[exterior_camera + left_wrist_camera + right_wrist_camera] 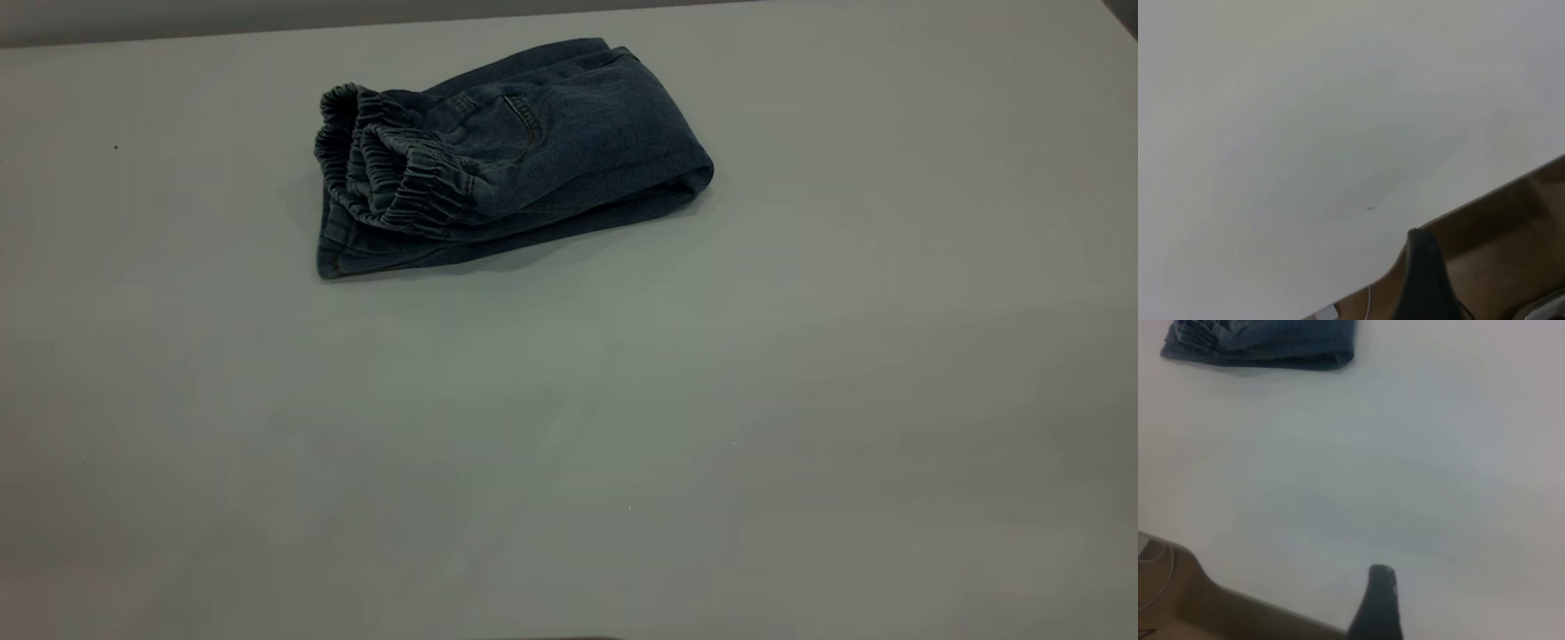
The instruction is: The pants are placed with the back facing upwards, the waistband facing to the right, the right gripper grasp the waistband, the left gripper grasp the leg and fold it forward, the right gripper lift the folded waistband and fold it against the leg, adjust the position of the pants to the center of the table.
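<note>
You see the pants [524, 151] folded on the table [569, 427], far side, left of centre, waistband [382, 173] bunched at the exterior view's left end. Left gripper [1421, 280] and right gripper [1378, 603] sit at table edges, well apart from the pants; finger state cannot be told.

Folded blue denim pants [533, 151] lie on table [622, 400].

Robot test bench: bare white table [800, 400], folded pants [533, 151], brown floor [1498, 267] beyond.
</note>
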